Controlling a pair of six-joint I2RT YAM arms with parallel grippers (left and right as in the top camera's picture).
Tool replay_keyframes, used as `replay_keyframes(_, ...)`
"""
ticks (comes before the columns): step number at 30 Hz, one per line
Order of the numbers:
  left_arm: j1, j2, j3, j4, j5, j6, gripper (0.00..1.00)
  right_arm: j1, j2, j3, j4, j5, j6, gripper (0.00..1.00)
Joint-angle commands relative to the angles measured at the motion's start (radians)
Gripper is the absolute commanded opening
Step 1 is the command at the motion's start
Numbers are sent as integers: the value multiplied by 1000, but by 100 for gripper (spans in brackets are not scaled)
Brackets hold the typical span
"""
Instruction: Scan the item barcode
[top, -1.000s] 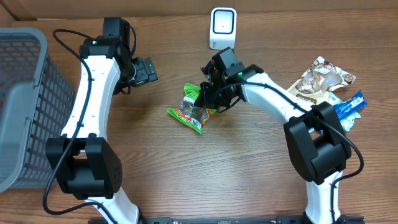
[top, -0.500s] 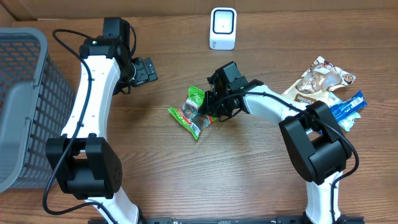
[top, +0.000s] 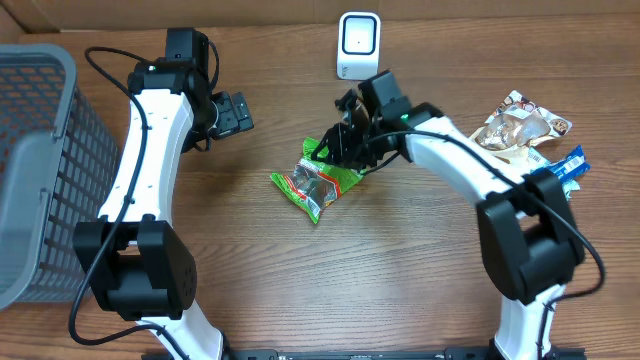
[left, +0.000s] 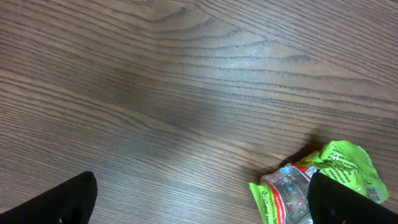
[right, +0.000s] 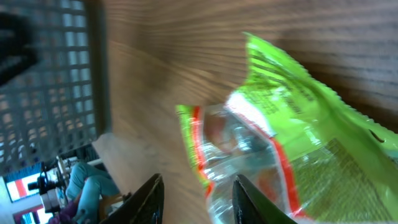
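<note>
The crinkled green plastic snack packet (top: 318, 180) lies mid-worktop (top: 300, 270), below the white scanner (top: 358, 45). The right end effector (top: 335, 150) hides the packet's upper edge. Its blurred fingertips (right: 151, 200) stand narrowly apart, seemingly gripping nothing. The left end effector (top: 238, 113) gapes wide, well apart from the packet, its fingers (left: 53, 202) cropped.

Shop-checkout mockup: scanner (top: 358, 45), basket (top: 40, 150), snack pkts (top: 520, 130), wood table (top: 300, 290).
</note>
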Motion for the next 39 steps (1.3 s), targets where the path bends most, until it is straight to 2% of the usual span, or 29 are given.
replay_keyframes(1,2,8,16,2,-13,-14,100,14,-33,19,-45,-1,-59,36)
replay_keyframes(4,2,8,16,2,-13,-14,100,43,-24,-9,-53,52,-53,13)
replay_keyframes(6,2,8,16,2,-13,-14,100,64,-15,-26,-51,77,-45,4)
replay_keyframes(13,2,8,16,2,-13,-14,100,114,-3,-90,37,149,35,4)
replay_keyframes(17,2,8,16,2,-13,-14,100,119,-2,-114,62,253,87,4)
replay_keyframes(26,2,8,16,2,-13,-14,100,119,10,-191,141,274,145,4)
replay_keyframes(30,2,8,16,2,-13,-14,100,124,45,-236,217,274,243,4)
replay_keyframes(35,2,8,16,2,-13,-14,100,129,78,-243,225,290,264,4)
replay_keyframes(39,2,8,16,2,-13,-14,100,119,60,-218,219,284,232,22)
